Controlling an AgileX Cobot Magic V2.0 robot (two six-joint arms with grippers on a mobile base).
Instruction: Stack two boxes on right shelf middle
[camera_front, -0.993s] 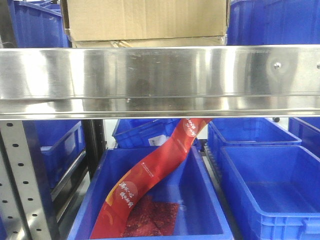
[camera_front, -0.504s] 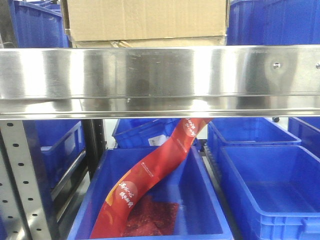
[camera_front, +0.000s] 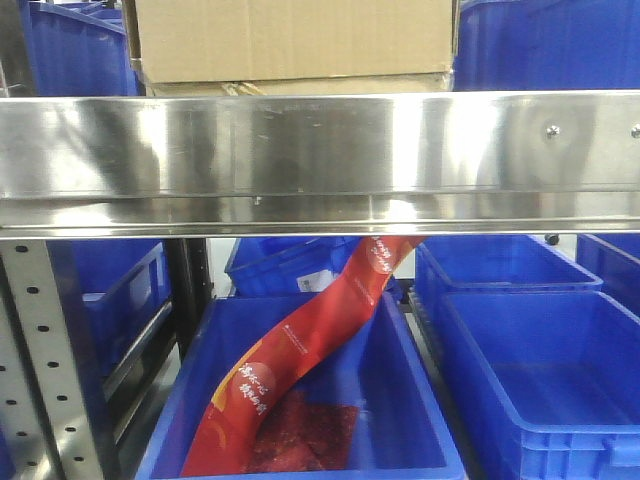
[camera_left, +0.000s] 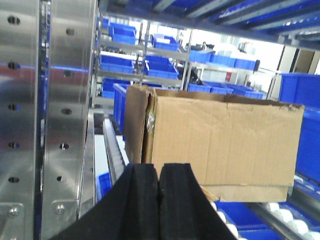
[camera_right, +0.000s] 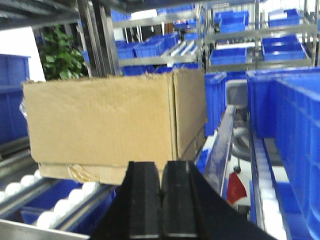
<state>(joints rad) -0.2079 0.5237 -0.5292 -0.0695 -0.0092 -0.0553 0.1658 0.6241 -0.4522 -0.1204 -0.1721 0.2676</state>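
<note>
Left black padded gripper (camera_left: 159, 200) & right black padded gripper (camera_right: 161, 205): both pinched together, holding nothing, back from shelf. Two plain brown cardboard boxes (camera_front: 292, 40) sit stacked at shiny steel shelf (camera_front: 320, 150) front edge, upper overhanging lower; stacking looks done.

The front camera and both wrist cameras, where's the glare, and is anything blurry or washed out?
Front view: the steel shelf beam shines with smeared mirror-like reflections, while the cardboard boxes stay evenly lit. Left wrist view: bright windows behind the box wash out the background, and the shut left pincer is a soft dark shape. Right wrist view: slightly soft overall, white patch at upper left, right pincer shut.
</note>
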